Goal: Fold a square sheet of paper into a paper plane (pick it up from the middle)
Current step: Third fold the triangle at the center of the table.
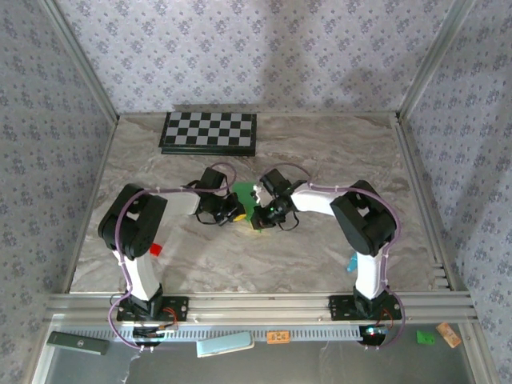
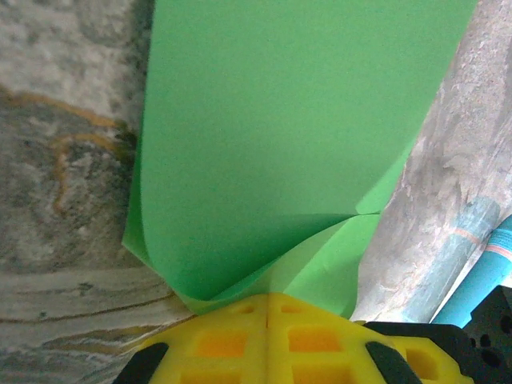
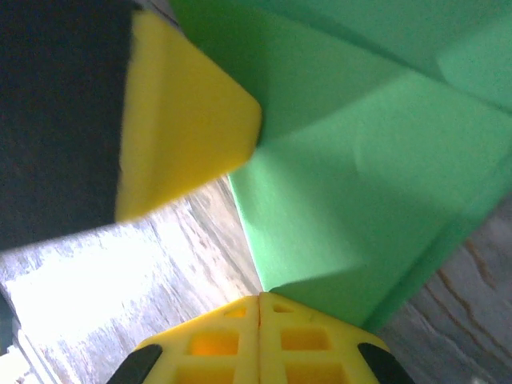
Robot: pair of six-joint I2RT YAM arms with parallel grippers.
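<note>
The partly folded green sheet of paper (image 1: 243, 193) is over the middle of the surface (image 1: 320, 152), between both hands. The left hand (image 2: 268, 308) is clenched on its creased corner, and the sheet runs lengthwise away from it. The right hand (image 3: 260, 308) is clamped on another fold.

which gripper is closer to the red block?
Left. The left gripper pinches the paper mid-table, with the red block off to its left, nearer the bases. The right gripper pinches the same paper just beyond, farther away.

a checkerboard (image 1: 210, 132) lies at the marble table's (image 1: 320, 152) far edge, a small red block (image 1: 156, 250) toward its left side.
</note>
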